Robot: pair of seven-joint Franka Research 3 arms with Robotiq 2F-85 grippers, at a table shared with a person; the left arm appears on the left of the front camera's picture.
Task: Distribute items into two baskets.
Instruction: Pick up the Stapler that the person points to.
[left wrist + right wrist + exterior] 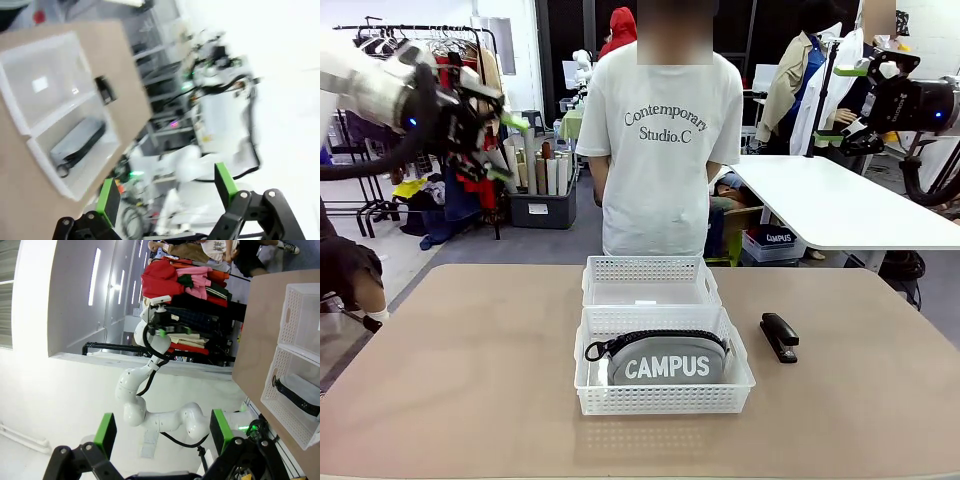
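The left gripper hangs high above the robot's left side of the table, its green-padded fingers spread wide with nothing between them; the right gripper is raised about as high on the opposite side, its jaws likewise parted and holding nothing. Both hang well apart from everything on the tabletop.

Below and between them, at the middle of the table, two white lattice baskets sit one behind the other, their long walls touching. The near basket holds the grey pouch, which lies with its white "CAMPUS" lettering facing the robot and its black zipper curving along the top edge; the pouch takes up most of that basket's width. The far basket shows its clear bottom. The black stapler lies on the bare table just beside the near basket, on the robot's right; a narrow strip of tabletop separates the two, so it sits in neither basket.

Beyond the far basket, a person in a white printed T-shirt stands at the table's far edge, facing the robot.
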